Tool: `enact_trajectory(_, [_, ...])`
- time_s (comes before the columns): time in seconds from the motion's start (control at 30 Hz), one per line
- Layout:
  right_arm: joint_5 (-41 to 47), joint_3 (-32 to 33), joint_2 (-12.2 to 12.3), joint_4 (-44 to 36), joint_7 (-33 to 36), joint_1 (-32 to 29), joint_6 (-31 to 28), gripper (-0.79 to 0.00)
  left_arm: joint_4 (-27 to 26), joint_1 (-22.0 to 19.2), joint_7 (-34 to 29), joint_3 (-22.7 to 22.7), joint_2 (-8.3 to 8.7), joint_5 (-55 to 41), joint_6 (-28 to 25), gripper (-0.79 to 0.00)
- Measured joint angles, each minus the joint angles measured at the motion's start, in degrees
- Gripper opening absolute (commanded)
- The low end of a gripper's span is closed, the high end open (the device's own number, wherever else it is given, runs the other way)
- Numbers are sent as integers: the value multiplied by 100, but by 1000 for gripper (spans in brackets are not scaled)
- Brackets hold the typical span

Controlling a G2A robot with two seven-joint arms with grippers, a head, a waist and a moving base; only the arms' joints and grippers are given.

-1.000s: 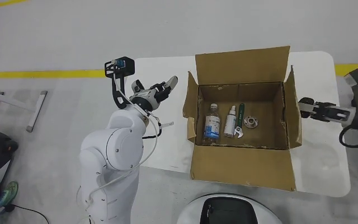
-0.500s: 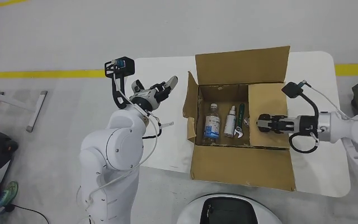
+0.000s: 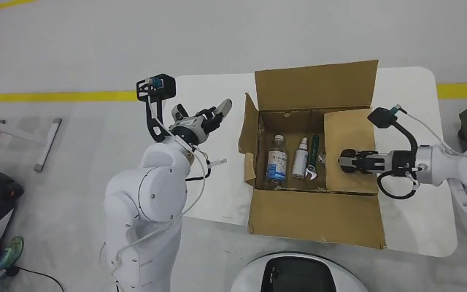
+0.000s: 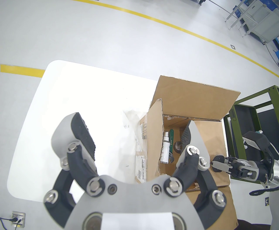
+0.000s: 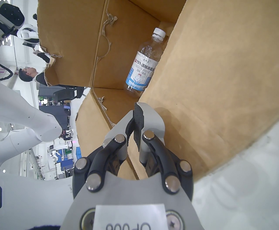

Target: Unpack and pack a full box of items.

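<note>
now folds the right flap (image 3: pixel 352 139) over the cardboard box (image 3: pixel 314 212), right gripper (image 5: pixel 137 115) pinched together on nothing (left gripper (image 4: pixel 133 131) spread wide, empty); starts closing.

Place: I'm reading this as a robotics test hall, more factory floor than office.
Floor: smooth pale grey floor (image 3: pixel 73 44), yellow line (image 3: pixel 66 95) painted across it.
Furniture: one white desk (image 3: pixel 211 95) alone on open floor, green metal frame (image 4: pixel 250 113) beside it.
Far edge: metal racks (image 4: pixel 255 19) with blue bins.
Background: right wrist view gives me a black office chair (image 5: pixel 65 92) and another white machine (image 5: pixel 26 32).
</note>
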Motion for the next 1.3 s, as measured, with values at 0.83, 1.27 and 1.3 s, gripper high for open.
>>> enact_trajectory(0.83, [-4919, -398, -134, -1766, -5299, -1966, -153, -785, 0, 1, 0, 0, 0, 0, -1, 0])
enact_trajectory(1.27, [-2241, 566, -273, -1245, -5693, -1884, 356, -785, 262, 749, 1172, 166, 41, 492, -468, -785])
enact_trajectory(1.3, [-2023, 618, -287, -1167, -5744, -1842, 457, -785, 327, 788, 1232, 180, 40, 507, -468, -785])
